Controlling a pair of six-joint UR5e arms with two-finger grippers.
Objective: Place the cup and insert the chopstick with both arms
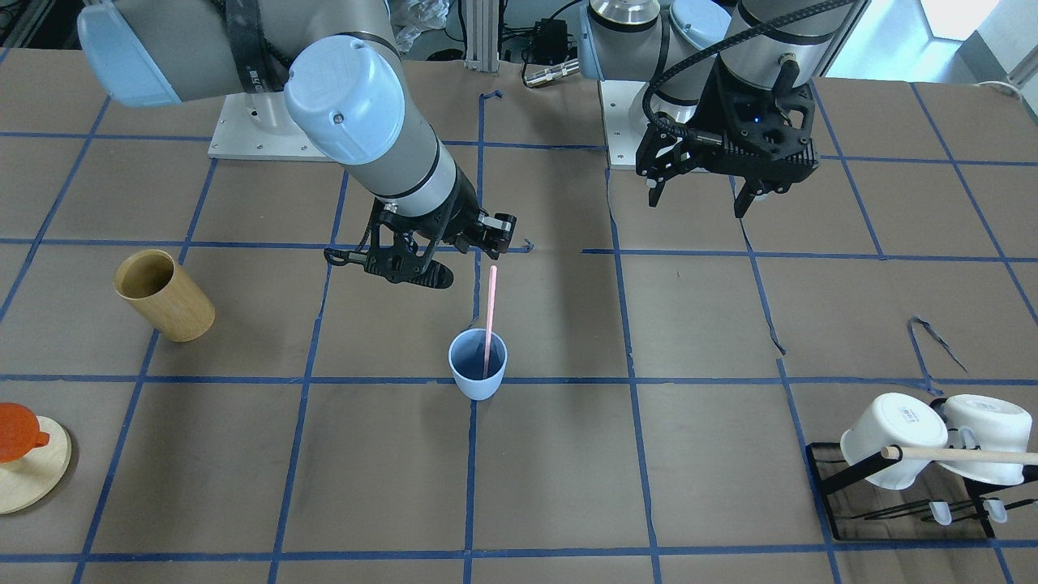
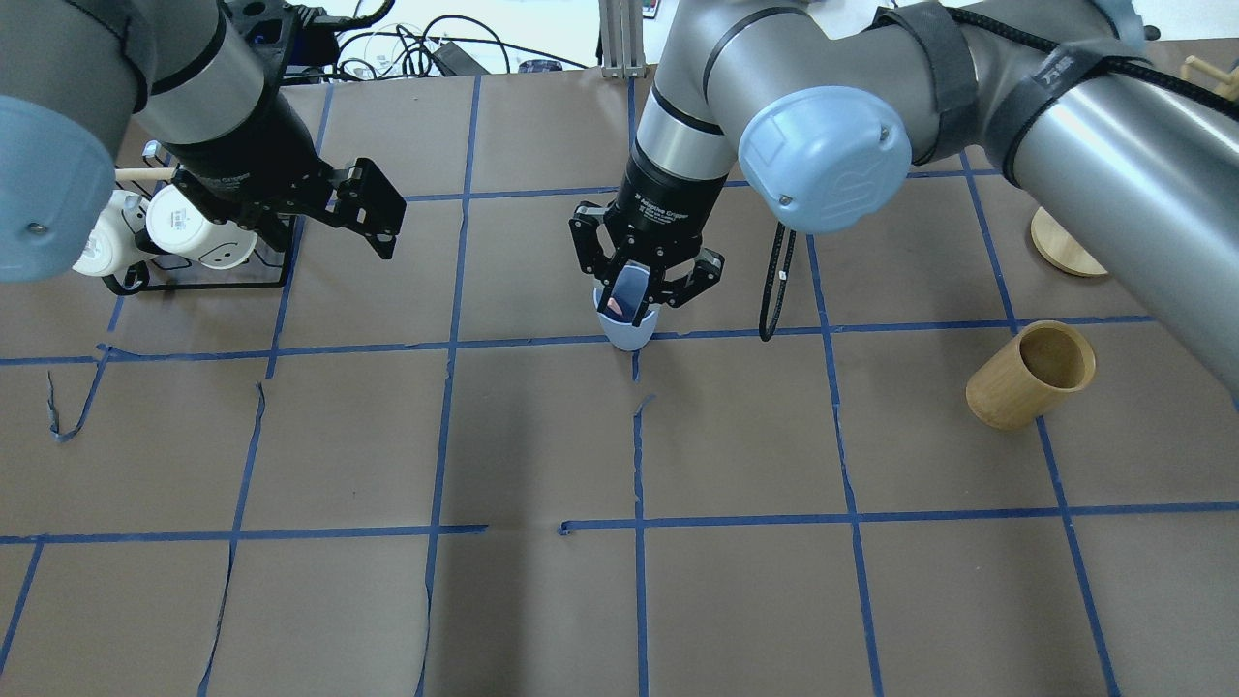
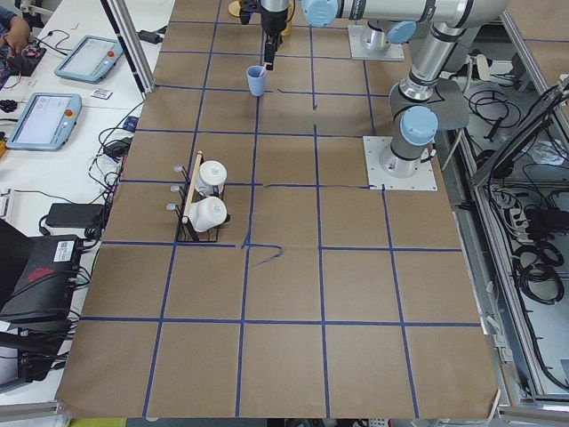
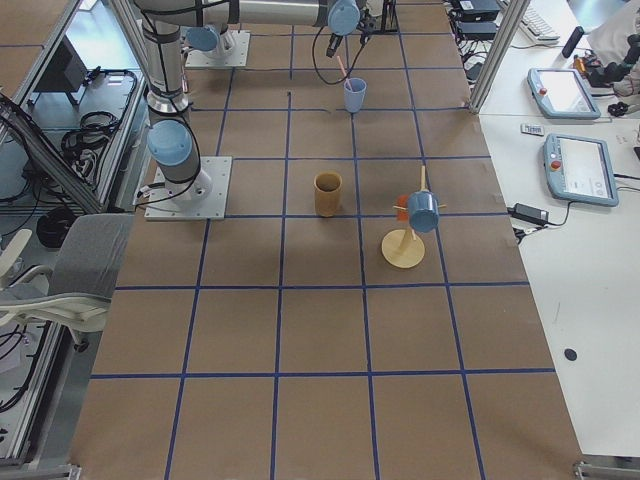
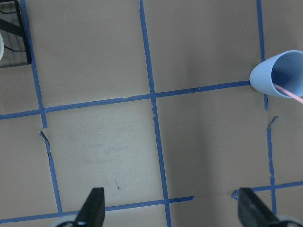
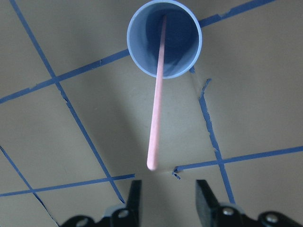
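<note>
The light-blue cup (image 1: 478, 363) stands upright on the table at a tape crossing near the middle. The pale-pink chopstick (image 1: 491, 316) stands in it, leaning on the rim, with its top free. My right gripper (image 1: 466, 255) hovers just above the chopstick's top, open and holding nothing. The right wrist view shows its fingers (image 6: 135, 201) apart, with the chopstick (image 6: 156, 109) and cup (image 6: 164, 38) below. My left gripper (image 1: 697, 203) is open and empty, raised off to the side. Its wrist view shows the cup (image 5: 279, 75) at the right edge.
A tan wooden cylinder cup (image 1: 165, 296) stands upright on my right side. A round wooden stand with an orange piece (image 1: 24, 462) is beyond it. A black rack (image 1: 827, 474) with two white mugs and a wooden rod (image 1: 965, 456) stands on my left side.
</note>
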